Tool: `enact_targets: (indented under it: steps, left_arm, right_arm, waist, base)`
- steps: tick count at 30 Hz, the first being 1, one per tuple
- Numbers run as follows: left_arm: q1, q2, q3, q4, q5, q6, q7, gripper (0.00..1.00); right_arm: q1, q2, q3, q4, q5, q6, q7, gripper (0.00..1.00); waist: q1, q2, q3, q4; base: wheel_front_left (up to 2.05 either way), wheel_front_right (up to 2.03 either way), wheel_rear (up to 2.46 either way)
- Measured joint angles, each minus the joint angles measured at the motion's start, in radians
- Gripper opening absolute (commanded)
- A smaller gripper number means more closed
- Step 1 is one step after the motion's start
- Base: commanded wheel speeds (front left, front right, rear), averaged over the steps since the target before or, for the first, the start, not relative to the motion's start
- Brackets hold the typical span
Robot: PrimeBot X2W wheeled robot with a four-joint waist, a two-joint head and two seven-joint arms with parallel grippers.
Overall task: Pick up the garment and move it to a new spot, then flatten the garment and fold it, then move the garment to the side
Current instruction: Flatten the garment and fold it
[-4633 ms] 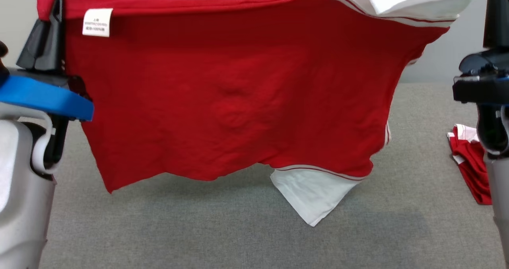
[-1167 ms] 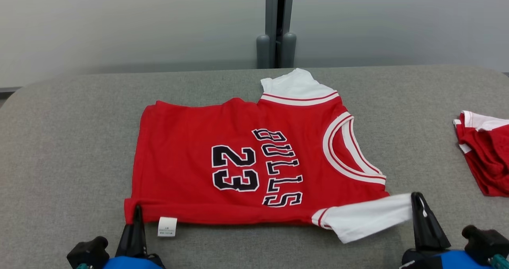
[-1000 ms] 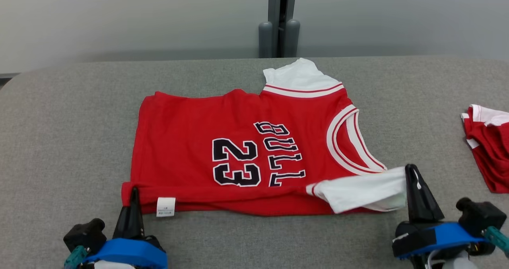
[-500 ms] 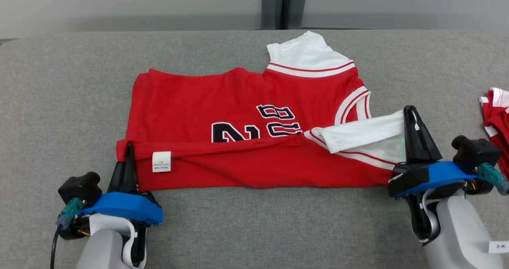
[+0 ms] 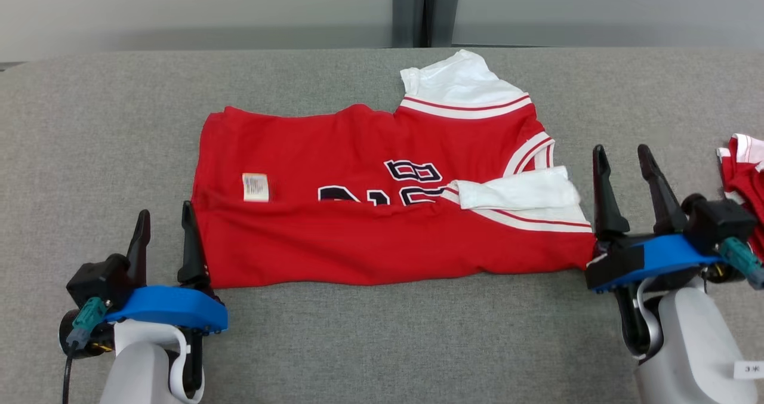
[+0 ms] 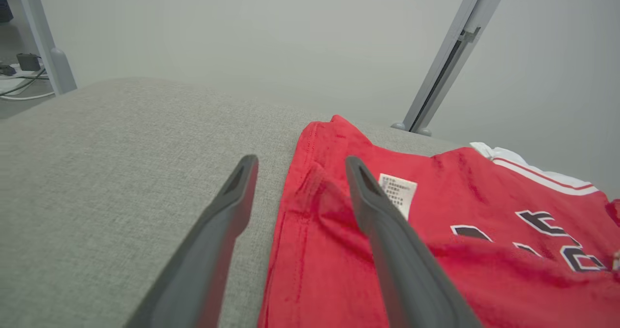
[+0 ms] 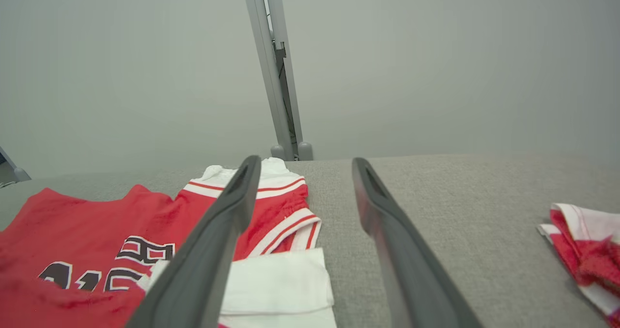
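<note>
Left pincer [image 5: 165, 209] and right pincer [image 5: 621, 148], both released, point forward flanking the folded garment [image 5: 370, 249].

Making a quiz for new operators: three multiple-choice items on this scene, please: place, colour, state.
1. Where is the second garment? A) right of the jersey B) left of it C) on it
2. The sleeve folded onto the jersey is: A) blue B) white C) black
3. The left tool and right tool are: A) both shut B) one shut C) both open
Key: 1A, it lies near the table's right end; 2B, white on red; 3C, a clear gap shows in each.
</note>
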Motion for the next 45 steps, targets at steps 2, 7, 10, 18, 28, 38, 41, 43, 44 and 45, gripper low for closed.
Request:
enact_targets:
  steps: [2, 7, 10, 18, 28, 38, 41, 43, 44, 45]
  left_arm:
    - [0.025, -0.004, 0.013, -0.03, 0.026, 0.0, 0.0, 1.0]
    - [0.132, -0.01, 0.019, -0.076, 0.072, 0.0, 0.0, 1.0]
    - [0.181, -0.012, 0.023, -0.082, 0.073, 0.0, 0.0, 1.0]
    - [0.296, -0.014, -0.012, -0.083, 0.036, 0.002, 0.0, 1.0]
    - [0.361, -0.014, -0.049, -0.09, -0.008, 0.026, 0.0, 1.0]
    - [0.25, -0.014, -0.023, -0.023, -0.01, 0.025, 0.0, 1.0]
    - [0.187, -0.014, -0.007, 0.022, -0.008, 0.022, 0.0, 1.0]
    - [0.149, -0.014, 0.005, 0.057, -0.008, 0.016, 0.0, 1.0]
    - [0.134, -0.013, 0.011, 0.074, -0.008, 0.016, 0.0, 1.0]
    - [0.119, -0.011, 0.015, 0.094, -0.008, 0.014, 0.0, 1.0]
  right_arm:
    - [0.034, 0.002, -0.002, -0.011, -0.013, 0.0, 0.0, 1.0]
    - [0.145, 0.007, 0.006, -0.023, -0.056, 0.0, 0.0, 1.0]
    - [0.193, 0.008, 0.021, -0.019, -0.066, 0.0, 0.0, 1.0]
    - [0.307, 0.01, 0.063, 0.01, -0.053, 0.0, 0.0, 1.0]
    - [0.37, 0.011, 0.095, 0.024, -0.021, 0.0, 0.0, 1.0]
    - [0.288, 0.011, 0.097, 0.033, -0.021, 0.0, 0.0, 1.0]
    - [0.253, 0.011, 0.098, 0.037, -0.021, 0.0, 0.0, 1.0]
    - [0.235, 0.011, 0.1, 0.038, -0.021, 0.0, 0.0, 1.0]
    - [0.226, 0.011, 0.103, 0.04, -0.021, 0.0, 0.0, 1.0]
    - [0.216, 0.01, 0.105, 0.044, -0.021, 0.0, 0.0, 1.0]
  waist:
    - [-0.0001, 0.0, -0.011, 0.001]
    - [-0.0001, -0.0001, -0.057, 0.0]
    - [-0.0001, 0.0, -0.085, -0.003]
    - [-0.0003, 0.0, -0.17, -0.008]
    - [-0.0004, 0.0, -0.209, -0.022]
    - [-0.0001, 0.0, -0.135, -0.041]
    - [0.0, 0.0, -0.103, -0.044]
    - [0.0, 0.0, -0.082, -0.046]
    - [0.0, 0.0, -0.071, -0.048]
    - [0.0, 0.0, -0.061, -0.049]
  base:
    - [0.0, 0.0, 0.0]
    - [0.0, 0.0, 0.0]
    - [0.0, 0.0, 0.0]
    - [0.0, 0.0, 0.0]
    - [0.0, 0.0, 0.0]
    - [0.0, 0.0, 0.0]
    - [0.0, 0.0, 0.0]
    - [0.0, 0.0, 0.0]
    - [0.0, 0.0, 0.0]
    - [0.0, 0.0, 0.0]
